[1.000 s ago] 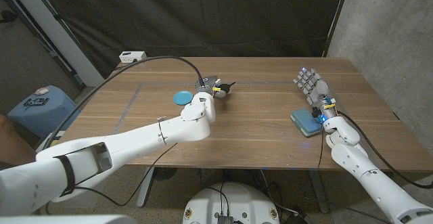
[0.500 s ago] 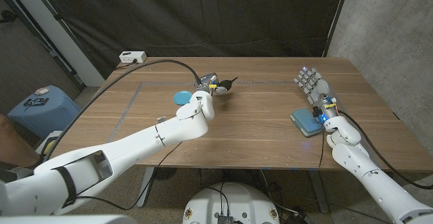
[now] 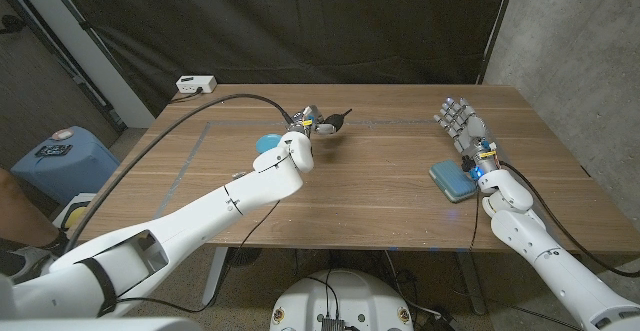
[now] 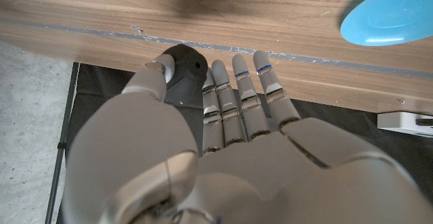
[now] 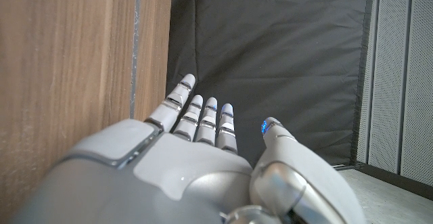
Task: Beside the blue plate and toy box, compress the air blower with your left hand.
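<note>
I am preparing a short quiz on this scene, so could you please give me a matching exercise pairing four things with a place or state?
Things:
1. air blower
2. blue plate
3. right hand
4. white power strip

Places or states:
A. at the table's far left corner
B. fingers spread, holding nothing
C. black, at the left hand's fingertips
D. flat on the table beside the left wrist

Pairs: 1-C, 2-D, 3-B, 4-A

Matt wood-grain table (image 3: pixel 380 181); smooth glossy blue plate (image 4: pixel 391 19); matt black rubbery air blower (image 4: pixel 184 70); glossy white plastic arm shells, satin grey left hand (image 4: pixel 223 156); dull black cloth backdrop (image 3: pixel 350 21).
</note>
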Robot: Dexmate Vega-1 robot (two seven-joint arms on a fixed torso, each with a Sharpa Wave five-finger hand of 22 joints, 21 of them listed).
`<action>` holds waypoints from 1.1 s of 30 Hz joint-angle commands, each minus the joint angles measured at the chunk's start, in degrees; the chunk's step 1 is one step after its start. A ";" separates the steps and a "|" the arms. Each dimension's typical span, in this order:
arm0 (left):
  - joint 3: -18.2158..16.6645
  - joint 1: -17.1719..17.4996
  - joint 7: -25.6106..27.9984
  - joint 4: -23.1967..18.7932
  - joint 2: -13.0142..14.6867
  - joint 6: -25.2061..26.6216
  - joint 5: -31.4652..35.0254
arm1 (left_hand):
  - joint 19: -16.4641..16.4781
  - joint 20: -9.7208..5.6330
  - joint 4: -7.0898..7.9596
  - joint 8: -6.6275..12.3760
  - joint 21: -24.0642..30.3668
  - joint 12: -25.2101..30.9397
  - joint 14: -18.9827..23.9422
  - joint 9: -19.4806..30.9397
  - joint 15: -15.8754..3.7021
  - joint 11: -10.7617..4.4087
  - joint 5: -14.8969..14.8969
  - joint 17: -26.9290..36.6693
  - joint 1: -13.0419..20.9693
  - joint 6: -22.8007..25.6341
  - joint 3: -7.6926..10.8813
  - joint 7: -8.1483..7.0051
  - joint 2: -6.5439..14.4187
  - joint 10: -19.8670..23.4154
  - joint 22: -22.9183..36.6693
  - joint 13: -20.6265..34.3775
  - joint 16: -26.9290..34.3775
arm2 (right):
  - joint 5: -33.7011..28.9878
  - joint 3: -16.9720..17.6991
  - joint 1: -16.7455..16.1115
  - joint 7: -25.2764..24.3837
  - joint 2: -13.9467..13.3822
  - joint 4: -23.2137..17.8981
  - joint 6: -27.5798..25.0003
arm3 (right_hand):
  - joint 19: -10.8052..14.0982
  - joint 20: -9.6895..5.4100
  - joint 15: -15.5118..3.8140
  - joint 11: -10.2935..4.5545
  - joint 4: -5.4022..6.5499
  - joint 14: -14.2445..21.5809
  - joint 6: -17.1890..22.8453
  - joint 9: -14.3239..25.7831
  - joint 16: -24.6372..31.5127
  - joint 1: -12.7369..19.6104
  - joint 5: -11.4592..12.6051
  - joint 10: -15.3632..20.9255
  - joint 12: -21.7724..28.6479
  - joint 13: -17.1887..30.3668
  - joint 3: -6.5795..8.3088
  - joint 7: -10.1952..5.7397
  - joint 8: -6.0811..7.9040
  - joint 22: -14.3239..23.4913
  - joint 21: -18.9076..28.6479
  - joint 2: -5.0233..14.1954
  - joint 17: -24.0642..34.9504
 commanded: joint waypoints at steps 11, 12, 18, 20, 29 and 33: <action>-6.95 3.00 2.40 1.65 -1.95 -7.81 -9.22 | -0.36 -0.37 0.26 0.67 0.20 0.19 0.38 0.24 -0.73 -0.38 0.02 0.62 0.48 0.77 0.57 -0.34 -0.06 0.82 -0.04 0.15 0.27 | -0.03 0.24 -1.11 -1.24 -0.29 -0.84 -0.18 | 0.44 -0.51 -1.39 0.03 -0.08 0.34 0.59 0.23 0.51 -0.30 -0.20 0.48 0.28 0.17 0.36 -0.16 0.20 0.26 -0.29 0.04 0.01; -7.26 3.09 2.47 1.72 -2.09 -8.03 -9.69 | -0.39 -0.46 0.26 0.70 0.19 0.19 0.42 0.25 -0.73 -0.48 0.02 0.69 0.51 0.79 0.57 -0.33 -0.04 0.86 -0.04 0.16 0.31 | -0.06 0.27 -1.19 -1.33 -0.30 -0.88 -0.17 | 0.44 -0.52 -1.39 0.03 -0.08 0.34 0.59 0.23 0.51 -0.31 -0.20 0.50 0.28 0.17 0.35 -0.17 0.19 0.26 -0.30 0.02 0.01; -9.12 3.62 2.37 2.07 -2.54 -9.78 -12.78 | -0.61 -0.61 0.44 0.71 0.15 -0.01 0.18 0.08 -0.80 -0.48 0.06 0.76 0.23 0.81 0.55 -0.35 -0.17 0.59 -0.03 0.25 0.14 | 0.07 0.40 -1.61 -1.47 -0.26 -1.11 -0.04 | 0.47 -0.53 -1.33 -0.06 -0.13 0.35 0.59 0.23 0.51 -0.34 -0.20 0.57 0.30 0.17 0.36 -0.13 0.18 0.26 -0.35 0.02 0.02; -9.70 3.83 2.56 2.25 -2.70 -10.43 -13.74 | -0.65 -0.64 0.39 0.71 0.15 -0.06 0.15 0.07 -0.82 -0.43 0.07 0.81 0.28 0.74 0.57 -0.48 -0.20 0.73 -0.03 0.14 0.13 | 0.03 0.41 -1.79 -1.65 -0.27 -1.28 -0.03 | 0.50 -0.54 -1.38 0.05 -0.17 0.35 0.57 0.23 0.51 -0.32 -0.20 0.53 0.28 0.17 0.38 -0.12 0.17 0.26 -0.35 0.02 0.01; -12.70 4.77 2.36 3.75 -3.37 -13.91 -19.46 | -0.70 -0.81 0.42 0.73 0.19 -0.30 0.14 -0.04 -1.00 -0.61 0.10 1.01 0.29 0.66 0.64 -0.51 -0.16 0.71 -0.02 0.11 0.13 | -0.07 0.37 -2.26 -2.20 -0.20 -1.72 -0.09 | 0.55 -0.50 -1.38 0.09 -0.18 0.37 0.61 0.23 0.52 -0.38 -0.21 0.47 0.24 0.17 0.39 -0.18 0.17 0.27 -0.41 0.03 0.03; -14.20 5.25 2.19 4.64 -3.85 -15.50 -22.50 | -0.73 -0.87 0.44 0.75 0.20 -0.34 0.13 -0.07 -1.05 -0.59 0.11 1.06 0.27 0.65 0.66 -0.41 -0.17 0.73 -0.01 0.14 0.12 | -0.12 0.29 -2.37 -2.36 -0.21 -1.92 -0.25 | 0.53 -0.49 -1.42 0.09 -0.17 0.33 0.64 0.24 0.52 -0.44 -0.22 0.55 0.27 0.17 0.39 -0.20 0.18 0.27 -0.44 0.02 0.04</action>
